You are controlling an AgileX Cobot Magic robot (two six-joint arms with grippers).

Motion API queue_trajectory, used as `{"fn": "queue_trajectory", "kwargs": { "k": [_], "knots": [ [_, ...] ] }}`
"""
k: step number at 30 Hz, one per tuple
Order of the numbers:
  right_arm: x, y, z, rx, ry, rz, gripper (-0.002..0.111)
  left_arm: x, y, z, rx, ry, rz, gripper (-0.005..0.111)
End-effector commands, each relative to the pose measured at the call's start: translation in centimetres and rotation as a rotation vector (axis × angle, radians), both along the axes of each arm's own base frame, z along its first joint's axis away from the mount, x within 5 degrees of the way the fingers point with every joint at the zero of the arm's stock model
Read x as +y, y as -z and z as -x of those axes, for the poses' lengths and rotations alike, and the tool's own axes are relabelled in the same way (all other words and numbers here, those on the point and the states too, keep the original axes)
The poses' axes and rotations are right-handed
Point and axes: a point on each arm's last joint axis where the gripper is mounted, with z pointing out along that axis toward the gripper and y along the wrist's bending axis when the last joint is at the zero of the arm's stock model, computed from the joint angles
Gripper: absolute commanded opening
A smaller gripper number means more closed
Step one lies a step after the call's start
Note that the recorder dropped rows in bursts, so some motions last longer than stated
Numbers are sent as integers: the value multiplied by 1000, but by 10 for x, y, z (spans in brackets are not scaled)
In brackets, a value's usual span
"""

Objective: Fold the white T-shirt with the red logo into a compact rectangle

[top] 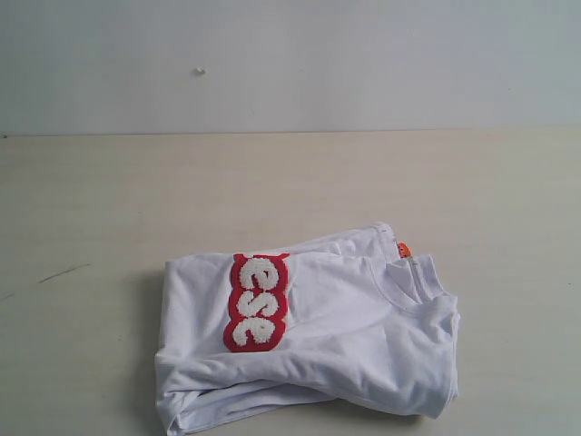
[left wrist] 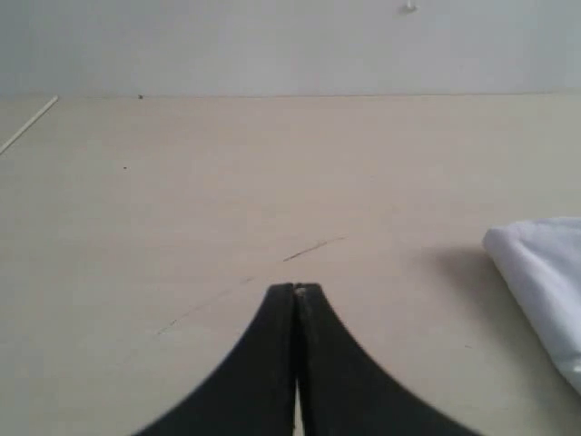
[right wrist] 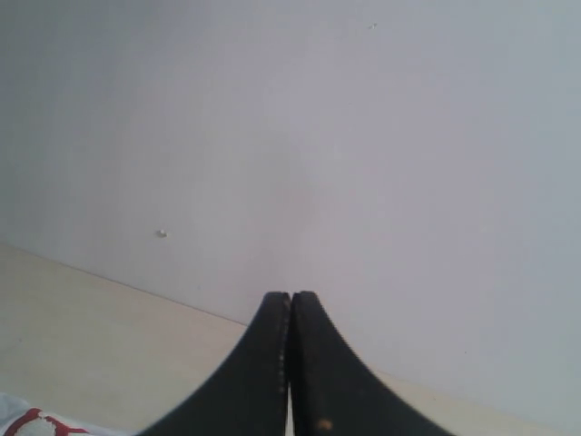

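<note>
Pale wooden table [top: 109, 200] under a plain grey-white wall [top: 290, 54] carries the white T-shirt [top: 354, 336], which lies near the front edge, a little right of centre. It is already gathered into a rough rectangle, with loose layers showing along the near side. Its long axis runs left to right in the exterior view, with the collar [top: 408, 291] and orange tag [top: 404, 249] at the right end. The red logo [top: 257, 302] crosses that axis, its letters turned sideways.

The left gripper [left wrist: 297, 291] is fully closed and empty, well above bare table beside the shirt. The right gripper [right wrist: 290, 295] is also closed and empty, aimed at the wall. Both look parked clear, probably because the folding is about finished.
</note>
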Motion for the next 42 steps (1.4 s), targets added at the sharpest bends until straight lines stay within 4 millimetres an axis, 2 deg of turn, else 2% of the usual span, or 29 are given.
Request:
{"fn": "queue_trajectory", "kwargs": {
  "k": [1,10,42],
  "knots": [
    [0,1,0,-3,1,-3,0,1,0,0,-6,-9,-10,0],
    [0,1,0,-3,1,-3,0,2,1,0,0,-49,94,0],
    [-1,1,0,-5,12,31,0,2,1,0,2,-50,96,0]
  ]
}}
